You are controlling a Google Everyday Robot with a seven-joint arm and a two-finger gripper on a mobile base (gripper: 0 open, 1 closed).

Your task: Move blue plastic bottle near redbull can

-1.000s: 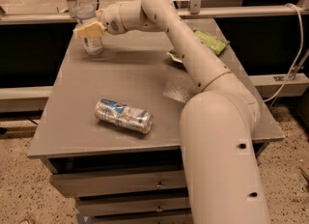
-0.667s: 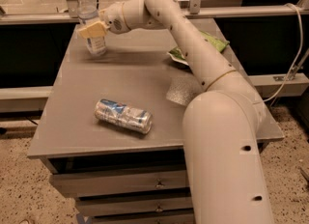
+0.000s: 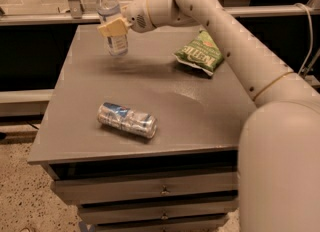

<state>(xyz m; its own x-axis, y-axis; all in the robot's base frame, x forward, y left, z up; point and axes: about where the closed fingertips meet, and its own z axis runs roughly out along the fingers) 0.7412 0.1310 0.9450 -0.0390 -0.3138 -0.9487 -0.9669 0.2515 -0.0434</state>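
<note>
As tool (image 3: pixel 113 27) grips bottle (image 3: pixel 107 7), rear-L, part-covered

The gripper (image 3: pixel 114 27), in pale matt plastic, is clamping the blue plastic bottle (image 3: pixel 116 45) over the table's far-left part, its clear shell glinting. The redbull can (image 3: pixel 127 120) is gleaming, dented metal, on the smooth matt grey table (image 3: pixel 200 111). The green chip bag (image 3: pixel 200 52) is shining, crinkled.

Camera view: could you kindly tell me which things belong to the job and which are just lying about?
Job: blue plastic bottle, upright at far left of the table; claw, clamped on it; redbull can, lying near the front edge.
Lying about: green chip bag, far right.
</note>
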